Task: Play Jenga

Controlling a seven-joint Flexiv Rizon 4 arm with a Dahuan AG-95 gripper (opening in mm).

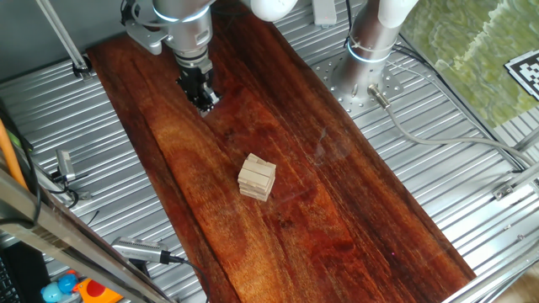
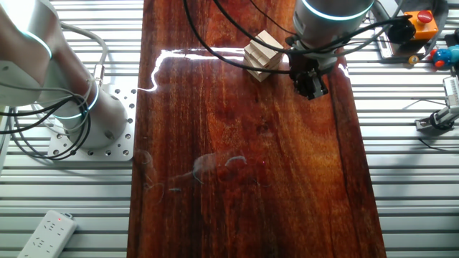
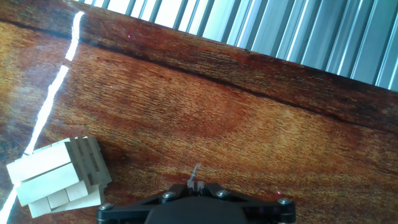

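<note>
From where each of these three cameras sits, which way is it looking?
One fixed view: high, looking down the dark board; arm and tool beyond the Jenga stack.
The other fixed view: overhead from the opposite side; tool beside the stack.
Hand view: on the tool, facing the board; fingertips barely visible.
All share the stack.

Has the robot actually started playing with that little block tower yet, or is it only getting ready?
It looks like it is only getting ready. The Jenga stack stands whole on the dark wood board, its crossed layers uneven and twisted, with no loose block lying beside it. The gripper hangs over bare board, apart from the stack and holding nothing; whether it is open is hard to tell. Left to do: reach the stack and draw out a block.
</note>
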